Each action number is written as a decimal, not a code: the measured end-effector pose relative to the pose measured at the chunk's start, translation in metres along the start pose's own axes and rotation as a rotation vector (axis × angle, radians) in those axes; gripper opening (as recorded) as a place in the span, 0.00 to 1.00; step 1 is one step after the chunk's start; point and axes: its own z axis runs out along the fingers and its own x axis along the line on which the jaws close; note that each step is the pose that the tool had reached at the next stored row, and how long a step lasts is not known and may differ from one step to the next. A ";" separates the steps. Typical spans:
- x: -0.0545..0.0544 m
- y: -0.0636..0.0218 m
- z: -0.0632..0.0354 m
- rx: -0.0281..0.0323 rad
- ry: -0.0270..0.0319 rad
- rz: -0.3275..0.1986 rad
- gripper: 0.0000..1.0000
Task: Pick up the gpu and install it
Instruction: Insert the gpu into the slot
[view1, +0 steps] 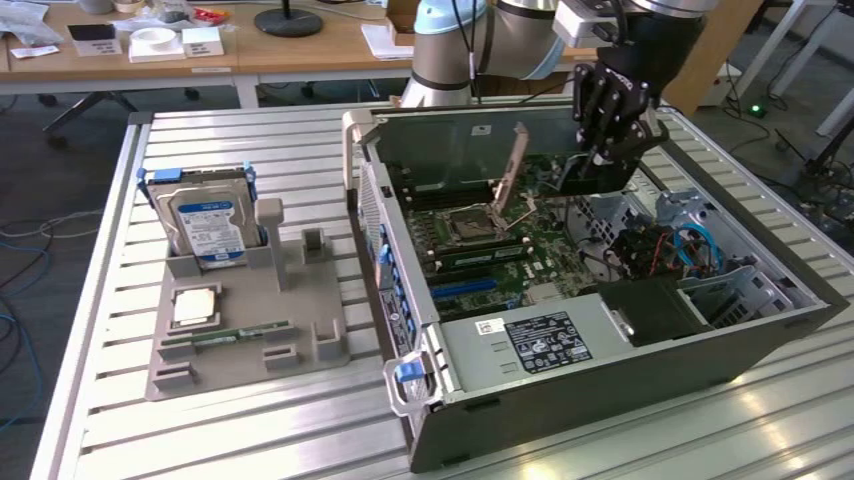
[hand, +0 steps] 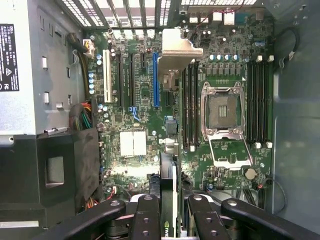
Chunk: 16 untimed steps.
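Gripper: the gripper (hand: 167, 212) has black, jointed metal fingers (hand: 145, 220) studded with round screws. The jaws are closed on the gpu, one pad on each flat face.
Gpu, place: the gpu (hand: 166, 185) hangs edge-on between the pads, inside the open case and above the board. It runs roughly alongside the long blue slot and, by my judgement, is not seated.
Gpu, handling: it is probably light and stiff, a thin, rigid circuit card. It looks fragile at its soldered parts and contact edge. The smooth faces could pivot in a narrow pinch.
Gpu, hold: the best hold is on the flat faces near the upper edge, clear of the edge that must enter the slot, as it is held now.
Motherboard: the motherboard (hand: 145, 95) is matte green laminate, crowded with small cylindrical capacitors and fine traces.
Blue slot: the blue slot (hand: 156, 80) is a long, narrow, glossy plastic channel.
CPU socket: the CPU socket (hand: 222, 112) is a square metal frame with its load plate swung open.
Power supply: the power supply (view1: 534, 340) is a grey sheet-metal box with a dark printed label.
Case: the case (view1: 747, 330) is thin pressed steel, lying open on its side.
Tray: the tray (view1: 247, 340) is grey moulded plastic and lies well apart, at the exterior view's left.
Hard drive: the hard drive (view1: 207, 220) is silver with a blue label and stands upright on the tray.
Table: the table (view1: 174, 440) is ribbed, pale aluminium.
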 end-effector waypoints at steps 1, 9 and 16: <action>0.000 0.0013 0.0001 0.0000 -0.0001 0.000 0.26; 0.001 0.0161 0.0004 0.0000 0.0001 0.000 0.26; 0.001 0.0204 0.0026 0.0000 -0.0001 0.000 0.26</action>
